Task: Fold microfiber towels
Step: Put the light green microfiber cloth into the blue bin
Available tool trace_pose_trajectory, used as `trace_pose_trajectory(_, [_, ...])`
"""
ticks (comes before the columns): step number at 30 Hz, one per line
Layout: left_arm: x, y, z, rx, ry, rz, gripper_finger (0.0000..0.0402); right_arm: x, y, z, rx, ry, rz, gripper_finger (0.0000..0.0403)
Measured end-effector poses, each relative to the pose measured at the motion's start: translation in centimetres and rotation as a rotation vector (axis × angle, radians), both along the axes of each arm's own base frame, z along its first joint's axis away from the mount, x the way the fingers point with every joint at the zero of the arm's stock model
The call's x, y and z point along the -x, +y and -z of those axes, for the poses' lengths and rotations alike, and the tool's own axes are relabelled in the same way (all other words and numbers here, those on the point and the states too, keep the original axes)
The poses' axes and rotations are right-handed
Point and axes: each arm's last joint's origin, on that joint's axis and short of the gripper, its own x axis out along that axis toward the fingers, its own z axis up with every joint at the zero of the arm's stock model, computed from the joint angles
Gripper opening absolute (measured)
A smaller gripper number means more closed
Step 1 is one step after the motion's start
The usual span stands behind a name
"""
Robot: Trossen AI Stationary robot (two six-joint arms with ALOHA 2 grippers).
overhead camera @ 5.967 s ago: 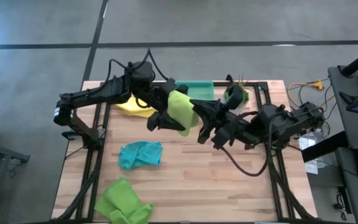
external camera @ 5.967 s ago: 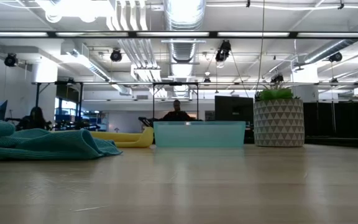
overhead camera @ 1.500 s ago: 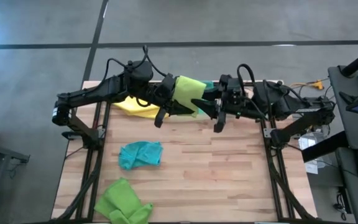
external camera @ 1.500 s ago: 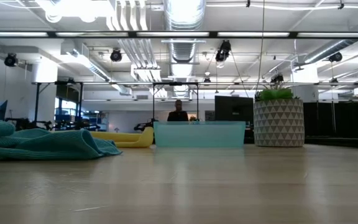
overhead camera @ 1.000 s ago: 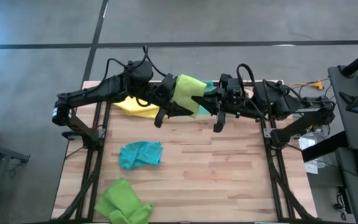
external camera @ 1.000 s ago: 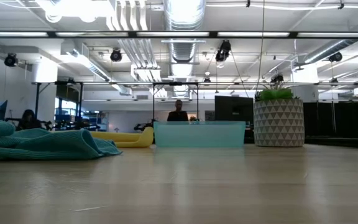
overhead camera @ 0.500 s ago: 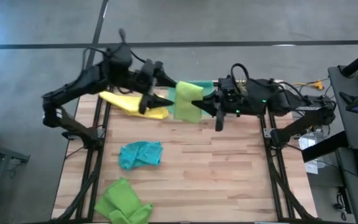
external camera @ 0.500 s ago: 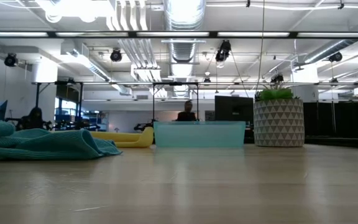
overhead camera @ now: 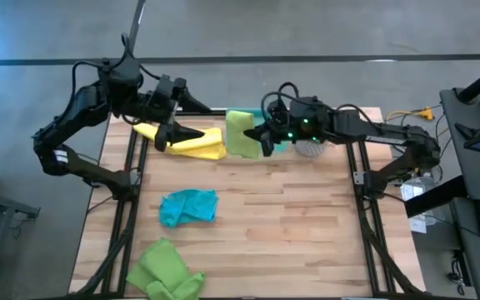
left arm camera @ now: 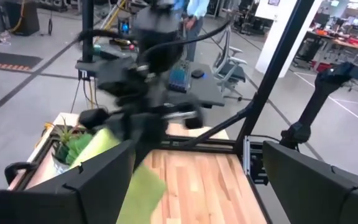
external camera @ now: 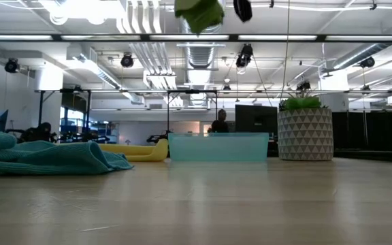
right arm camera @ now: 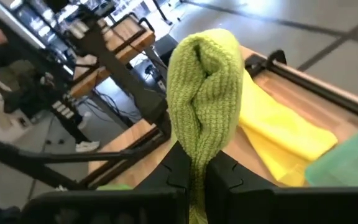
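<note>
While right gripper (overhead camera: 262, 136) pinches lime towel (overhead camera: 242, 133), seemingly folded

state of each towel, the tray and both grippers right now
lime green towel: held up off the table, pinched by the right gripper
yellow towel: lying at the table's far edge
teal-blue towel: crumpled, unfolded on the table
second lime green towel: crumpled at the near edge
green tray: upright on the table
left gripper: open, empty, above the yellow towel
right gripper: shut on the lime green towel
</note>
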Motion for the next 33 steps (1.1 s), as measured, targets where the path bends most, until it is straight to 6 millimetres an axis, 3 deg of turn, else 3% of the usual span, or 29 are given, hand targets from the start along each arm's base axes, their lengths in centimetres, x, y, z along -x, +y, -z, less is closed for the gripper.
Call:
trace_pose_trajectory(6, [-0.7,0.2,0.3,-0.005,0.013,-0.002,0.0335,0.0,-4.6,5.4,-0.149,-0.038,0.063,0.0013])
trace_pose_trajectory(11, [-2.5,0.7,1.2,0.008,0.057,-0.003,0.0335,0.5,-9.2,10.4,-0.278,0.016,0.142,0.0012])
trace_pose_trajectory(19, [-4.6,1.4,2.4,0.031,0.113,-0.009,0.0335,-1.1,-14.4,15.1,-0.385,0.068,0.228,0.0012])
trace_pose_trajectory(24, [-3.3,1.8,1.7,0.023,0.082,-0.041,0.0335,-2.9,-16.1,16.4,-0.397,0.086,0.242,0.0012])
trace_pose_trajectory(33, [1.9,2.1,-0.5,-0.013,-0.032,-0.140,0.0335,-5.6,-18.4,19.2,-0.458,0.156,0.289,0.0012])
